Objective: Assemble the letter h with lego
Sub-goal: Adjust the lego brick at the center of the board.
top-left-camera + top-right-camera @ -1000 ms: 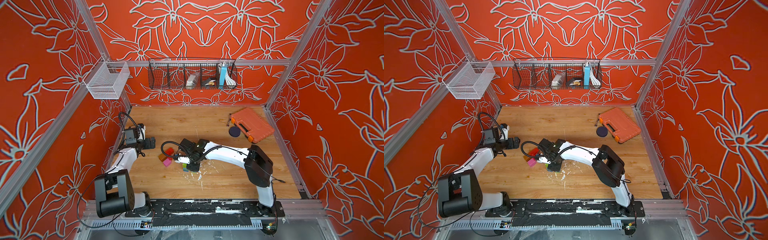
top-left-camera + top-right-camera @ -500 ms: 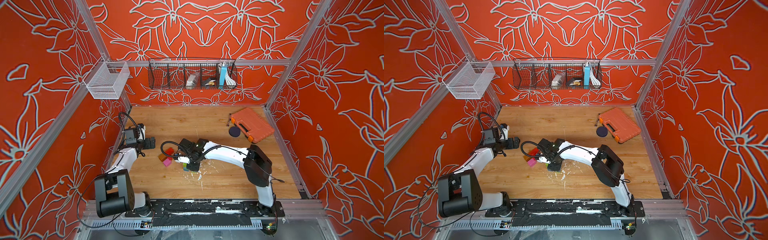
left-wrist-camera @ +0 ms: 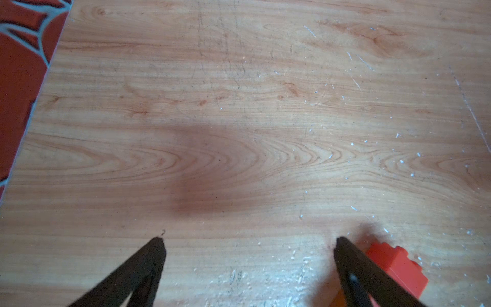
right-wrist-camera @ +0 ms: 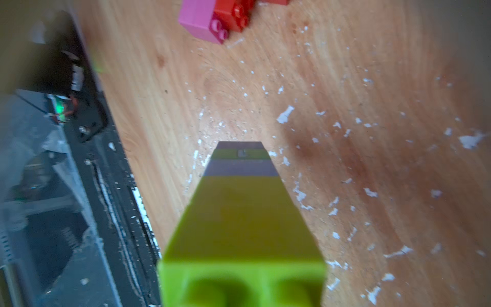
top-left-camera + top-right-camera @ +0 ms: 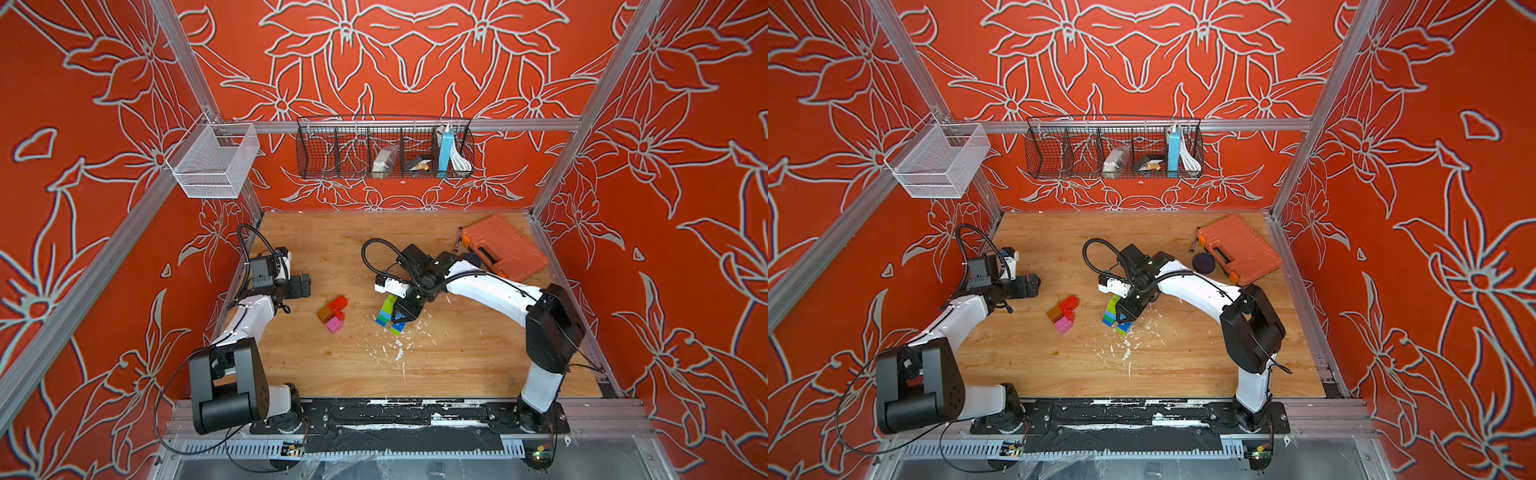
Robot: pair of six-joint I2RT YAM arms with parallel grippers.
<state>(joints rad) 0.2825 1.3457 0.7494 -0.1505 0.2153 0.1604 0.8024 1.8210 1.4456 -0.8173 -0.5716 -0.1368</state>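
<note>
1. Our right gripper [image 5: 402, 312] clamps the lime-and-blue lego stack [image 4: 241, 212] at the middle of the table [image 5: 457, 365]; our left gripper [image 3: 249, 240] gapes empty.
2. We judge the bricks light, rigid and slick: grip flat sides, sparing the joints.
3. The red-brown-pink cluster [image 5: 332, 314] lies nearby.

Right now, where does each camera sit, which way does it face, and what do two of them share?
Both top views: high over the front, looking down and back at the table; both arms, left gripper, right gripper.
Left wrist: above the open left gripper, facing bare table; both fingertips, red brick.
Right wrist: looking down along the held stack at the table; no fingers show plainly.
Shared: pink brick in right wrist and top views.
</note>
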